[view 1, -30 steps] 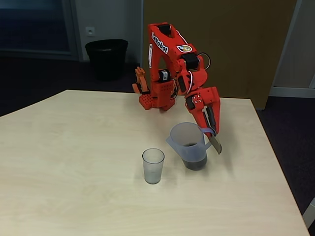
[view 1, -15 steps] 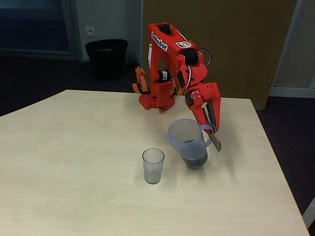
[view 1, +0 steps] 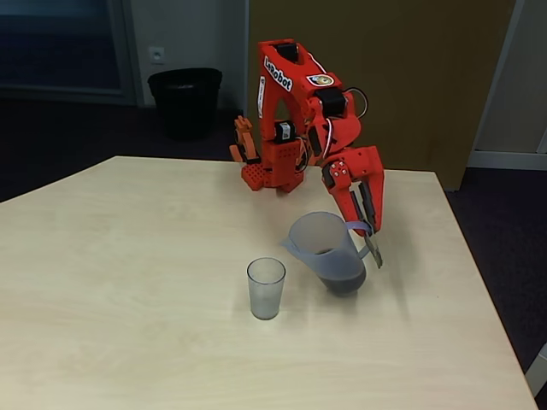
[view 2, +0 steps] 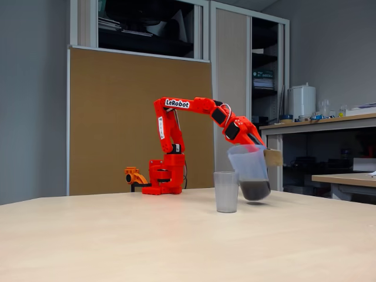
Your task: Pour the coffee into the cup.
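A pale wood tabletop (view 1: 128,282) fills most of both fixed views, and behind it stands a brown board (view 2: 135,117). The red arm (view 1: 295,111) is mounted at the far edge of the tabletop and reaches forward and down toward the right side of the picture. A black bin (view 1: 185,101) sits on the floor beyond the table.

The jug (view 1: 326,249) hangs off the tabletop, clearly lifted in the side view (view 2: 249,171), with a shadow under it. It leans a little, spout toward the cup. The gripper (view 1: 369,229) is closed on the jug's pale bluish handle; its exact contact is hard to make out from the side, where the handle looks blurred.

The coffee (view 1: 342,272) lies dark in the bottom of the jug, filling roughly its lower third (view 2: 255,189).

The cup (view 1: 266,288) stands upright on the tabletop, just to the left of the jug in both fixed views (view 2: 226,191), near it but not touching. It looks empty.
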You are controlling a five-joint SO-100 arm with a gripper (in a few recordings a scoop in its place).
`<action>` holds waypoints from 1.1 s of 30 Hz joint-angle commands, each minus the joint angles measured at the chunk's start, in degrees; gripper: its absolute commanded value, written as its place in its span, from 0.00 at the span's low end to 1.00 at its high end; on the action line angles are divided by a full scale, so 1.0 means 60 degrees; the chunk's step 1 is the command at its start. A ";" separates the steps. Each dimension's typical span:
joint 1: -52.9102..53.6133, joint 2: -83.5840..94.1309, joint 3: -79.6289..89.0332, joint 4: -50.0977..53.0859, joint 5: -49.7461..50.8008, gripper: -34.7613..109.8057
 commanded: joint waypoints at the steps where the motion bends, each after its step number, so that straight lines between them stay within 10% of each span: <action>1: 0.0000 0.0103 -0.0483 -0.0322 0.0322 0.24; 33: 0.0410 -0.1377 -0.2036 -0.1099 0.2739 0.24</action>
